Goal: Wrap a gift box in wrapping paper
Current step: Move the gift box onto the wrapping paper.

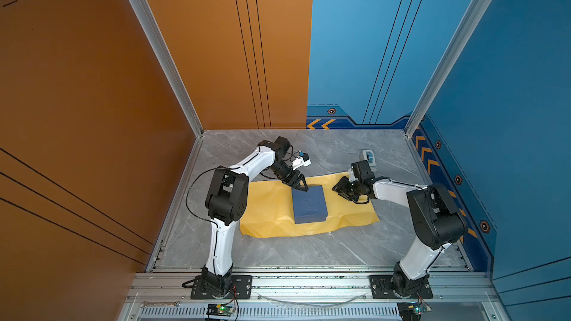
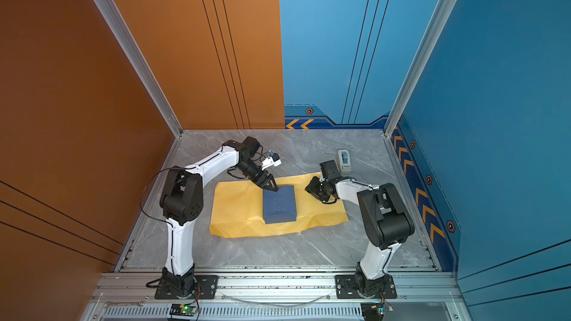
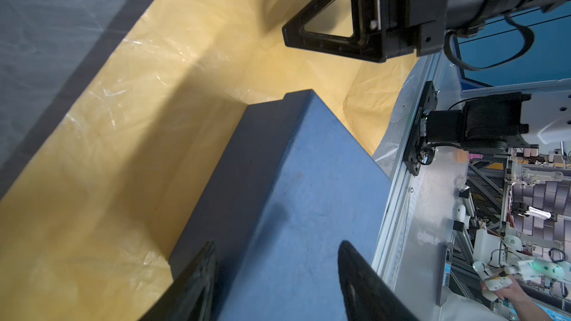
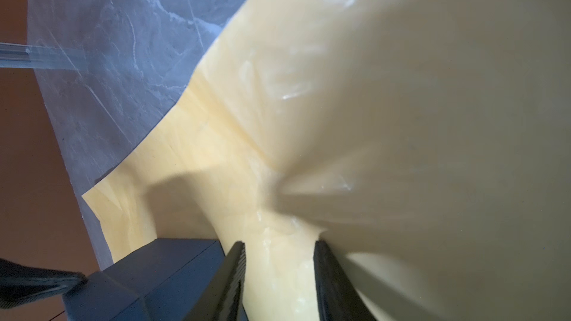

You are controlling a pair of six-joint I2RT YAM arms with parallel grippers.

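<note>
Shows bare surface (image 1: 278, 251) before the paper (image 1: 265, 205), creased at its near edge, box (image 1: 310, 206) mid-sheet, left fingers (image 3: 361, 285) apart astride its far corner, right fingers (image 4: 329, 276) apart around a raised fold, likely to drag the sheet askew if snagged, dispenser (image 1: 369, 157) close behind.

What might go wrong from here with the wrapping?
The left gripper stands open at one far corner of the dark blue cardboard gift box; an off-centre push may skew it on the creased pale yellow wrapping paper. The right gripper, jaws apart, may let the raised paper flop back. The small white tape dispenser sits close to the right arm; it may get knocked.
</note>
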